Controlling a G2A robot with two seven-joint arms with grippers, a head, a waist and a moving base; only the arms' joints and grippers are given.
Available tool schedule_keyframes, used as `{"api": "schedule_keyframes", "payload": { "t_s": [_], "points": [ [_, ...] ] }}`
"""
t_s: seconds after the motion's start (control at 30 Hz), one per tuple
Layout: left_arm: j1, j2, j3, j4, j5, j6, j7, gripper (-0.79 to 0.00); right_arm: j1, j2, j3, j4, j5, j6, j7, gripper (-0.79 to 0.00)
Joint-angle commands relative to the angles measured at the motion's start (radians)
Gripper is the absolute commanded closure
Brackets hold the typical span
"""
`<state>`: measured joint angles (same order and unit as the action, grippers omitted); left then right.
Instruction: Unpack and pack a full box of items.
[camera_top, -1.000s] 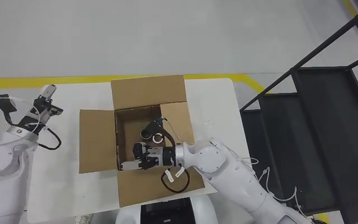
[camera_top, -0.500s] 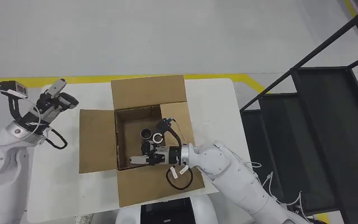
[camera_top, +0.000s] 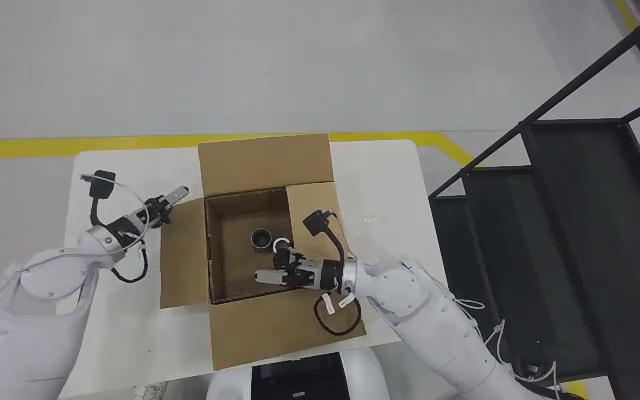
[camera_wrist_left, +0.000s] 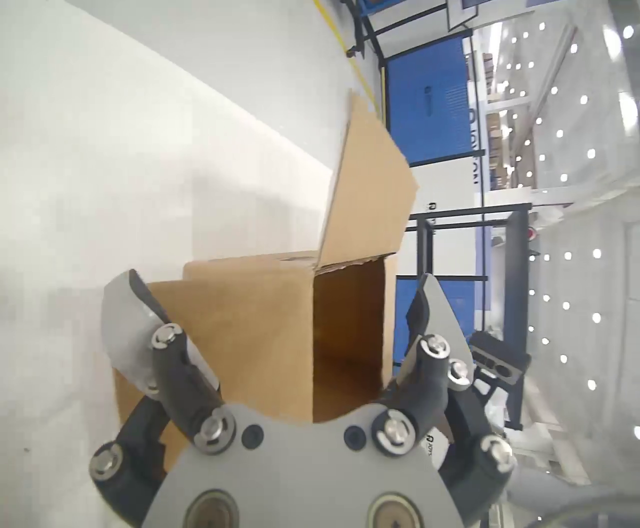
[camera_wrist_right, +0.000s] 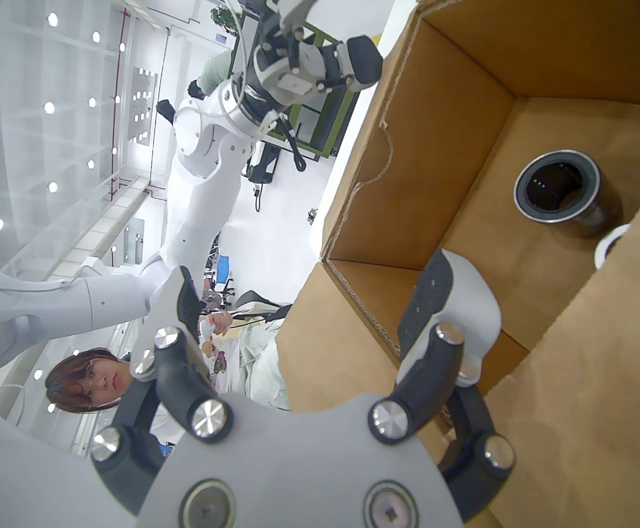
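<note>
Cardboard box, flaps splayed for access, black cylinder inside. Right gripper open, empty, astride wall; left gripper open, empty, at side flap, likely for steadying.

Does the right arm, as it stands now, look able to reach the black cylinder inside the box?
Probably yes. The right gripper hangs open over the box's open top, and the black cylinder lies uncovered on its floor. The side flap near it may narrow the approach.
</note>
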<state>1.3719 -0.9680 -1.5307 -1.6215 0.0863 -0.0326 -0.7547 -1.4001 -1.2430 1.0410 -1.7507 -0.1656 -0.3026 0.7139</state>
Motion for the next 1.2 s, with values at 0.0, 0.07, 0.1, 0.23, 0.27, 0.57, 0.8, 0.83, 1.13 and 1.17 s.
{"api": "schedule_keyframes", "payload": {
  "t_s": [0.0,0.07,0.1,0.23,0.27,0.57,0.8,0.83,1.13,1.17],
  "points": [
    [0.006,-0.001,0.016,0.006,0.017,-0.002,-0.008,-0.785,-0.004,0.003,0.011,-0.004,0.007,-0.002,0.0,-0.785],
    [0.0,-0.004,0.035,0.025,-0.002,-0.004,-0.009,-0.785,-0.009,0.006,0.021,-0.007,0.007,-0.002,-0.002,-0.785],
    [-0.007,-0.006,0.048,0.037,-0.004,-0.006,-0.005,-0.785,-0.012,0.008,0.026,-0.009,0.007,-0.001,-0.005,-0.785],
    [-0.042,-0.02,0.096,0.1,-0.112,-0.016,-0.007,-0.785,-0.03,0.015,0.046,-0.019,0.006,0.006,-0.008,-0.785],
    [-0.053,-0.023,0.105,0.118,-0.136,-0.015,-0.013,-0.785,-0.035,0.016,0.05,-0.022,0.005,0.008,-0.008,-0.785],
    [-0.1,-0.026,0.1,0.186,-0.178,-0.053,-0.02,-0.785,-0.045,0.024,0.053,-0.042,0.013,0.012,0.002,-0.785],
    [-0.105,-0.004,-0.047,0.071,-0.194,-0.086,-0.033,-0.785,-0.045,0.03,0.058,-0.05,0.016,0.008,0.001,-0.785],
    [-0.106,-0.002,-0.061,0.046,-0.197,-0.091,-0.041,-0.785,-0.048,0.031,0.063,-0.052,0.015,0.008,-0.001,-0.785],
    [-0.18,-0.003,0.004,-0.054,-0.203,-0.148,-0.12,-0.785,-0.119,0.053,0.153,-0.086,0.004,0.014,-0.032,-0.785],
    [-0.197,-0.005,0.026,-0.059,-0.199,-0.151,-0.129,-0.785,-0.129,0.055,0.167,-0.092,0.001,0.016,-0.035,-0.785]
  ]
}}
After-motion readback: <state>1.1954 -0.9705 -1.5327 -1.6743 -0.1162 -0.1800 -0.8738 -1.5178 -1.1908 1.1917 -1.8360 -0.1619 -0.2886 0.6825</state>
